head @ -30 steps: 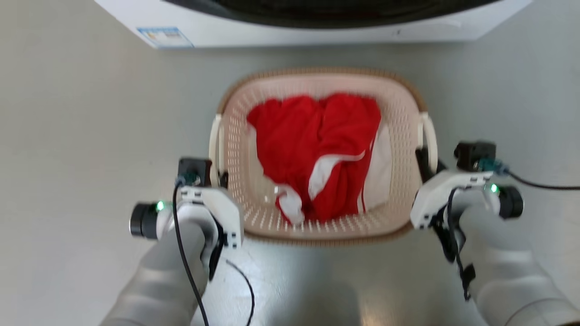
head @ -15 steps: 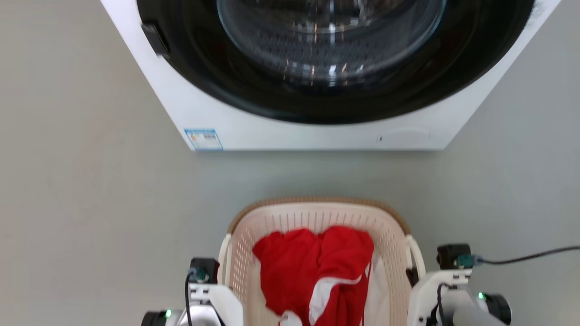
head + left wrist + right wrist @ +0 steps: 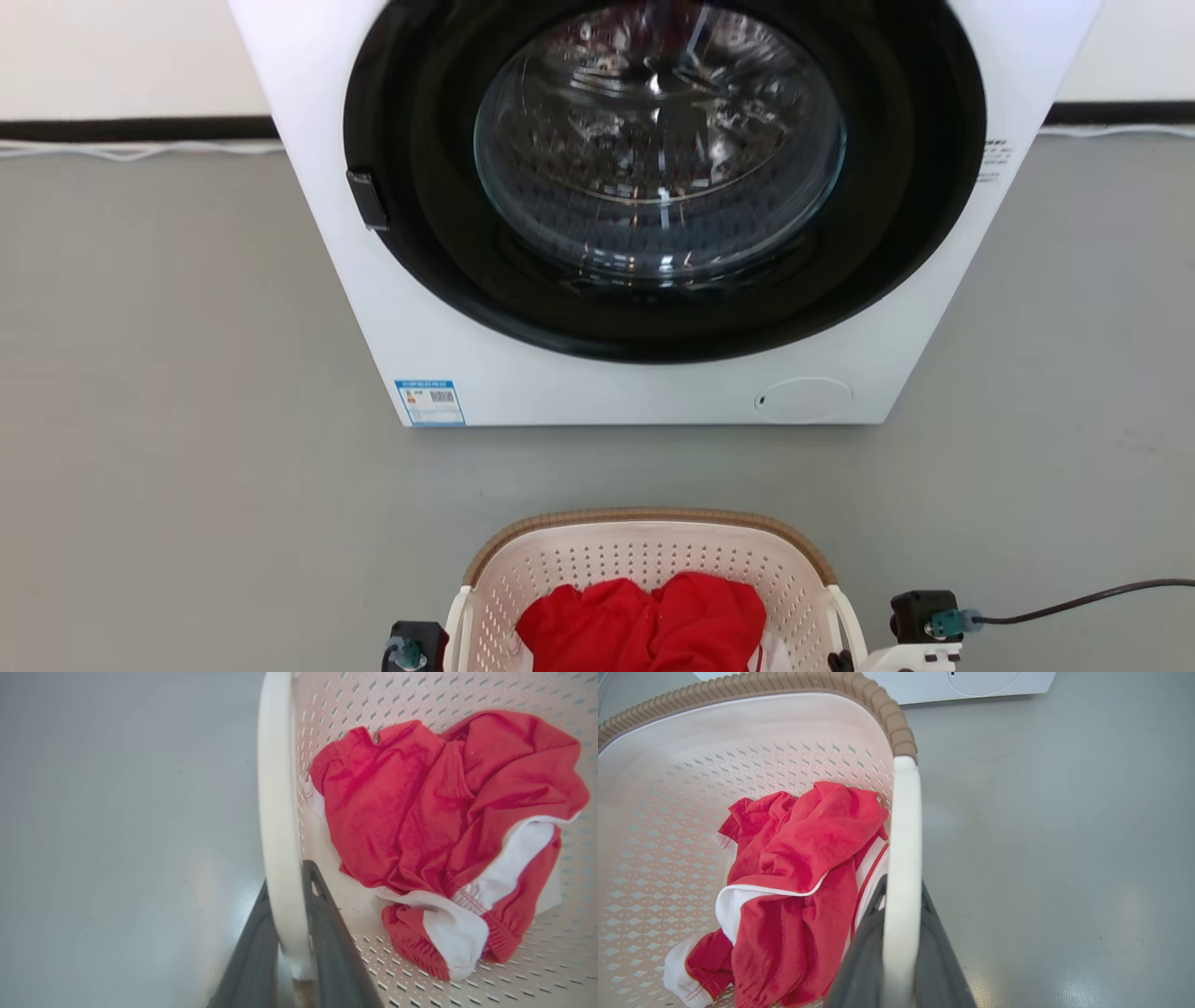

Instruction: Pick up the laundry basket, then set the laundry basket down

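**View swings up from basket to washer; both grips unchanged**

Nearest, the left claw (image 3: 287, 882) is clenched on the white left handle (image 3: 275, 788), one dark finger on each side of the bar. The right claw (image 3: 902, 886) grasps the right handle (image 3: 906, 826) the same way. Neither grip has loosened over the last second.

Between them is the laundry basket (image 3: 644, 560), with the red and white garment (image 3: 644, 625) bunched in its bottom. A second ago the head view looked straight down into the basket. Now only its far half shows at the bottom edge of that view, with the claws' mounts at either side of it. That shift belongs to the camera, since basket and claws sit together as before.

Beyond is grey floor (image 3: 187, 467), then the washer (image 3: 607, 392) facing the robot, its round glass door shut.

The robot is probably straightening up, which would mean the lift is under way. The pictures do not show whether the basket is off the floor yet. The set-down is not yet done.
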You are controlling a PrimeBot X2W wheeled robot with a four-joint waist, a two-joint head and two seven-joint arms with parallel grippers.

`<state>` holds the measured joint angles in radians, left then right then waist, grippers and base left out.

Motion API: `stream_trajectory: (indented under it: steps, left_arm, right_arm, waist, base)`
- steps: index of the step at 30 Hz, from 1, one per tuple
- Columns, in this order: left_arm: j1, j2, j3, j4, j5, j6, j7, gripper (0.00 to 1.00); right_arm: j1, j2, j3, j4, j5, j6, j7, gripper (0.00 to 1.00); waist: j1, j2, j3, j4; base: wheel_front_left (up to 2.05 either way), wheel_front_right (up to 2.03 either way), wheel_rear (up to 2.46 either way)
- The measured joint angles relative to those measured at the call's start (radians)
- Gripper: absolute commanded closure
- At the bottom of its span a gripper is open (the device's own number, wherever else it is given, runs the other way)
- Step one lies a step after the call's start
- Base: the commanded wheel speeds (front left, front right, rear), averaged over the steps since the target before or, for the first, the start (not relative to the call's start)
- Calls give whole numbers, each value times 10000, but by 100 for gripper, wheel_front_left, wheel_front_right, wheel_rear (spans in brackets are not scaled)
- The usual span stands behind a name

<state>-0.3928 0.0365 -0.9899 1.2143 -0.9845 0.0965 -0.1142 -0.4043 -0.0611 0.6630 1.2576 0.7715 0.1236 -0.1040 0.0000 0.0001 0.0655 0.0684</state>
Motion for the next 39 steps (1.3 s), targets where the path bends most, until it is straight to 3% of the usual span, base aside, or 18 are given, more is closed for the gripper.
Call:
stream_trajectory:
  steps: [13,39]
  left_arm:
    - [392,17,-318,48,-199,17,215,100]
    - [373,17,-715,148,-571,63,-15,100]
  right_arm:
    - [449,2,920,23,880,0,100,100]
    - [322,12,2048,230,1921,0,-198,100]
  waist:
    - [0,0,-634,-153]
    - [0,0,-653,-210]
  base:
    - [0,0,0]
    - [0,0,0]
